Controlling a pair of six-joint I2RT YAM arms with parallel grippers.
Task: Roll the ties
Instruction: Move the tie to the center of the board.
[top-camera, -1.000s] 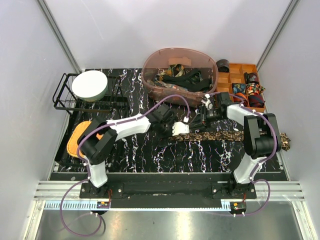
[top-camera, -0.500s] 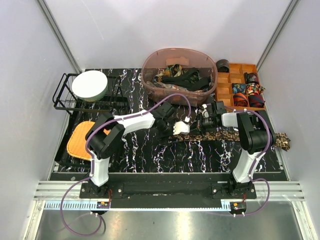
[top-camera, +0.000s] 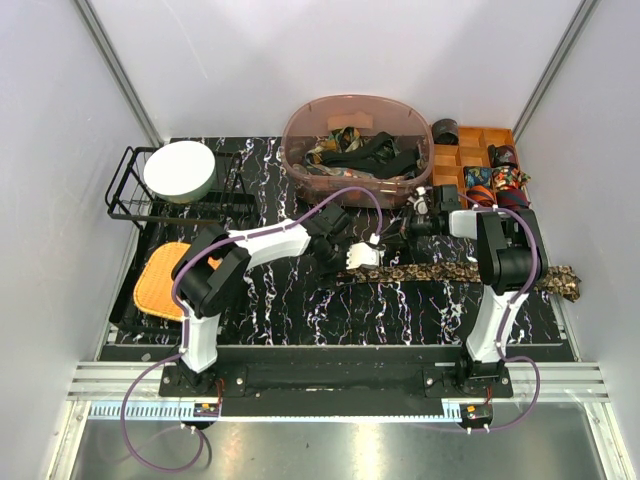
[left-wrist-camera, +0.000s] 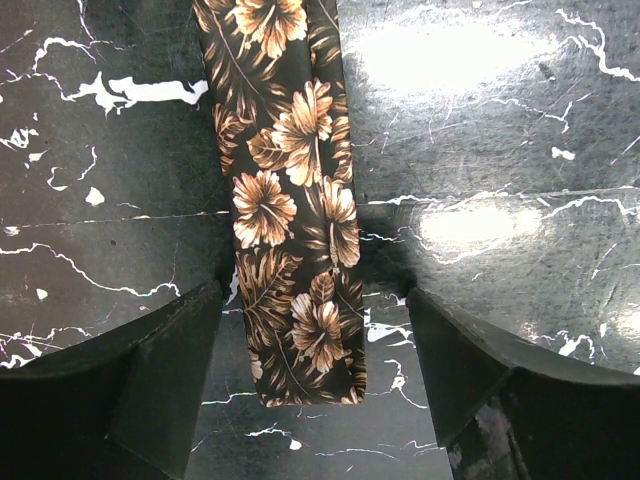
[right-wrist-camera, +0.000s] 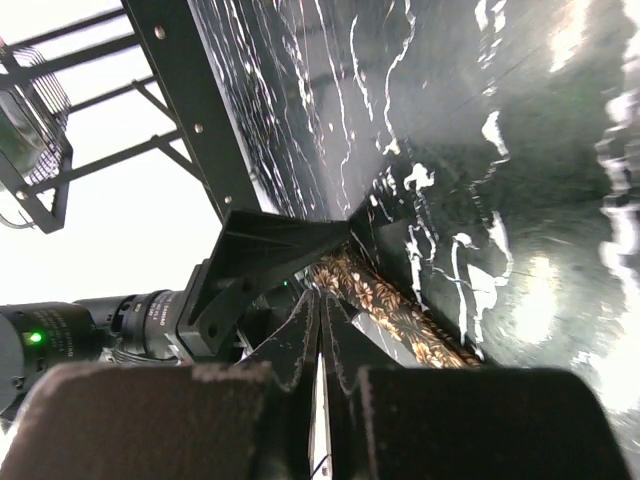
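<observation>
A dark brown floral tie (top-camera: 470, 272) lies flat across the marble table, its wide end hanging past the right edge. Its narrow end (left-wrist-camera: 300, 370) sits between the fingers of my left gripper (left-wrist-camera: 312, 335), which is open and straddles it low over the table without touching it. In the top view the left gripper (top-camera: 360, 255) is at the tie's left end. My right gripper (top-camera: 397, 240) hovers just behind it, shut, with nothing between its fingers (right-wrist-camera: 320, 315). The tie (right-wrist-camera: 392, 312) runs beside those fingers, to their right.
A brown plastic tub (top-camera: 300, 160) of loose ties stands at the back centre. At the back right a wooden organiser (top-camera: 447, 160) holds rolled ties. At the back left a black wire rack (top-camera: 125, 200) carries a white bowl (top-camera: 180, 170). An orange pad (top-camera: 155, 285) lies at the left.
The right gripper's jaws have closed and its arm has folded back toward the organiser. The left arm has hardly moved from the tie's narrow end, its jaws slightly narrower.
</observation>
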